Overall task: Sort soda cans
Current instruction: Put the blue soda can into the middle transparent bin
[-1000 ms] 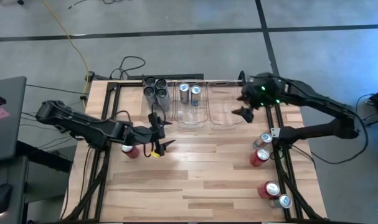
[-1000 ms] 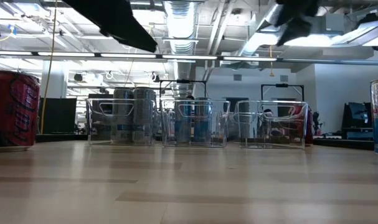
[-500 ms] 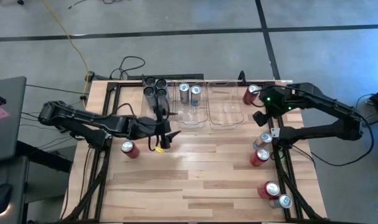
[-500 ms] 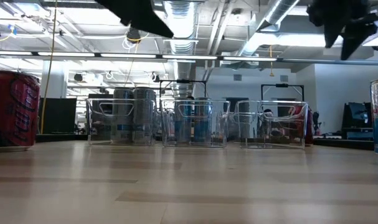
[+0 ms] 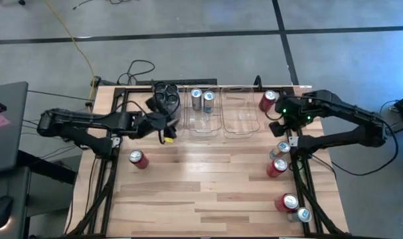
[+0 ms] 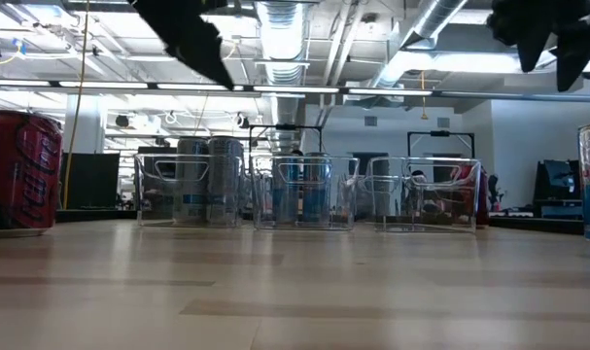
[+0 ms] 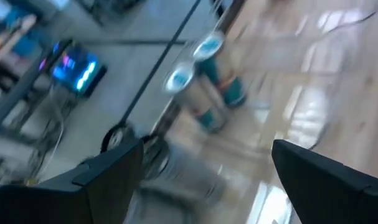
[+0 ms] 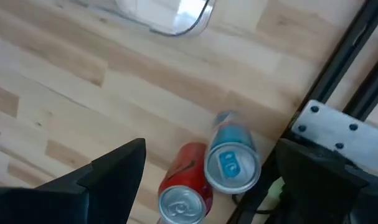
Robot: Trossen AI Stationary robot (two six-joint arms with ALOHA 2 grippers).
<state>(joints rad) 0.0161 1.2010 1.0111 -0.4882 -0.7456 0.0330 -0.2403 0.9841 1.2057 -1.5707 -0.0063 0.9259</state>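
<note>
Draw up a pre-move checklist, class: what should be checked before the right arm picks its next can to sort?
1. Right claw open and empty: ok.
2. Left claw open and empty, over the left bin: ok.
3. Silver-blue can and red can stand upright below the right claw: ok.
4. The two cans stand very close together, little finger room between them: not ok.
5. Right bin holds no cans: ok.
6. Red can beside the right bin stands outside it: not ok.
</note>
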